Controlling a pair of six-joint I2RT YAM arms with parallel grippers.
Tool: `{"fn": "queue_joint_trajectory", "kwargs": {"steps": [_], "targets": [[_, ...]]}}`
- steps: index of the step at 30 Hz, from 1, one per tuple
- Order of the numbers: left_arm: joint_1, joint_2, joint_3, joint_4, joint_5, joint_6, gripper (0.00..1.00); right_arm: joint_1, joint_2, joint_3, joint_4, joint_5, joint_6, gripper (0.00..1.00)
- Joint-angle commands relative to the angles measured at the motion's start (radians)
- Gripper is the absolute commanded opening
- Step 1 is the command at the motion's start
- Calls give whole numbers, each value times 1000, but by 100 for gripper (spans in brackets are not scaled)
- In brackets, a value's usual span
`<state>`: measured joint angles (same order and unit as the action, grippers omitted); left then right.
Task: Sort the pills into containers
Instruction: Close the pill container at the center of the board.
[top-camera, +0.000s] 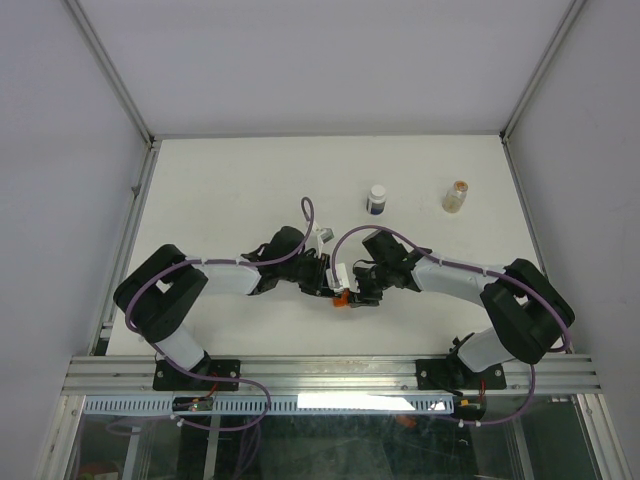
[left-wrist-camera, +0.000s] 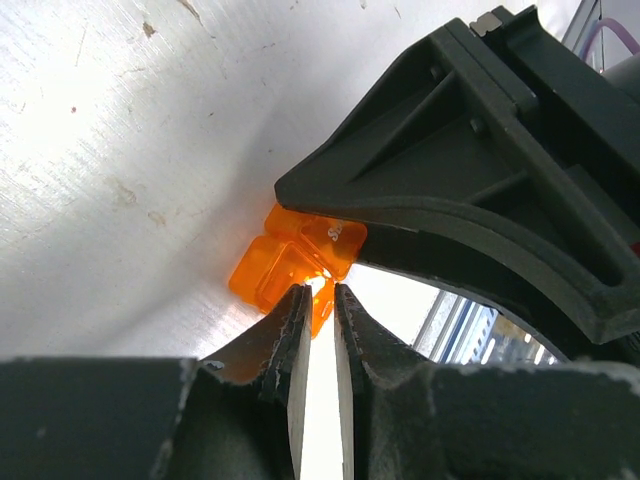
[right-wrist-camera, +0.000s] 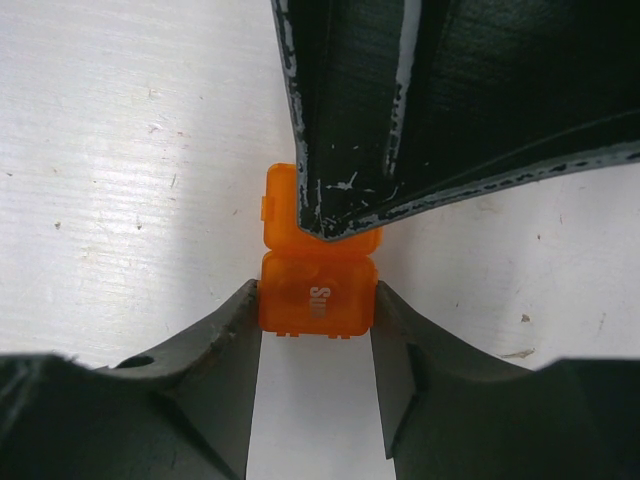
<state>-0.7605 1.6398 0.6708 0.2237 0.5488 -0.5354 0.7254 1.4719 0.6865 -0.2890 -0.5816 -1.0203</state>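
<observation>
A small translucent orange container (right-wrist-camera: 300, 305) with a hinged lid rests on the white table (top-camera: 250, 180), between the two arms at the near middle (top-camera: 341, 298). My right gripper (right-wrist-camera: 316, 290) is shut on its body, one finger against each side. My left gripper (left-wrist-camera: 320, 295) is shut, and a sliver of the container's flipped-back lid (left-wrist-camera: 322, 308) sits between its tips. Its fingers (right-wrist-camera: 340, 180) reach in from the far side in the right wrist view. A white bottle (top-camera: 376, 199) with a dark band and a clear vial (top-camera: 455, 196) stand further back. I see no loose pills.
White walls enclose the table on the left, back and right. An aluminium rail (top-camera: 330, 372) carrying both arm bases runs along the near edge. The bottle and vial stand apart from each other at the back right.
</observation>
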Motion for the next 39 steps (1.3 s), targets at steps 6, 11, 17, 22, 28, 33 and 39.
{"fn": "queue_joint_trajectory", "kwargs": {"steps": [6,11,17,22,28,33,39], "targets": [[-10,-128,1,26,-50,15,19,5,13,30,-11,38,8,34],[-10,-183,-25,28,-70,18,20,5,9,33,-13,39,15,42],[-8,-220,-70,39,-96,24,21,-1,-1,35,-12,33,30,55],[-4,-293,-106,45,-134,34,22,-7,-12,35,-12,25,38,63],[3,-348,-135,45,-187,39,22,-22,-36,42,-26,6,50,68],[4,-374,-157,61,-200,27,24,-49,-74,45,-39,-23,54,70],[5,-416,-182,96,-217,18,25,-67,-100,45,-50,-52,54,70]]}}
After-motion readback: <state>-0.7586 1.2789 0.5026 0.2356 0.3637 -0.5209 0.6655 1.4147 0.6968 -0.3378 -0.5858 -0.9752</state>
